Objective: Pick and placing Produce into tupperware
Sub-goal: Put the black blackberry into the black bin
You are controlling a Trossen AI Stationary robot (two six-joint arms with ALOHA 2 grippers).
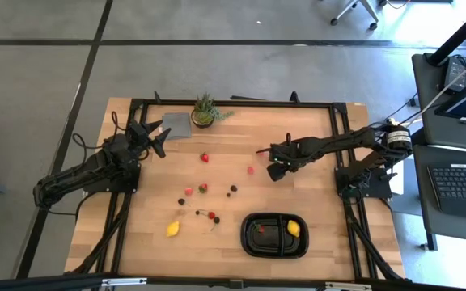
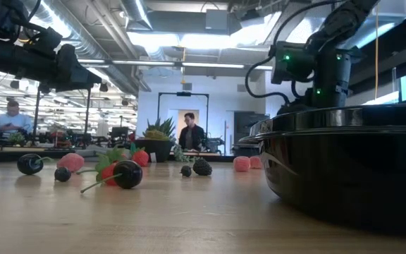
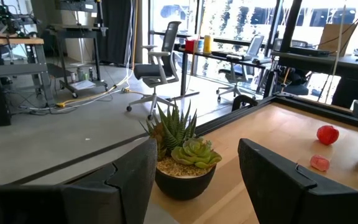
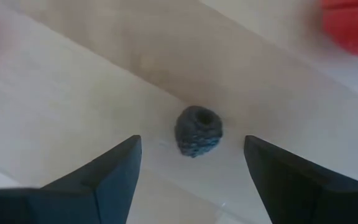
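Observation:
The black tray (image 1: 275, 245) sits near the table's near edge, right of centre, and holds a yellow lemon (image 1: 294, 229) and a red piece (image 1: 260, 229). A second lemon (image 1: 173, 229), strawberries (image 1: 205, 158), pink bits (image 1: 251, 170), dark berries (image 1: 233, 188) and stemmed cherries (image 1: 211, 216) lie scattered on the wood. My right gripper (image 1: 267, 162) hangs open above the table's middle. In its wrist view a dark berry (image 4: 197, 130) lies on the wood in line with the gap between the fingers of the right gripper (image 4: 192, 146). My left gripper (image 1: 158, 139) waits open at the far left.
A potted plant (image 1: 205, 111) stands at the far edge, and the left gripper (image 3: 197, 149) faces the plant (image 3: 185, 158) in its wrist view. A grey cloth (image 1: 176, 124) lies beside the plant. In the low view the tray (image 2: 344, 169) fills the right foreground. People stand in the room behind.

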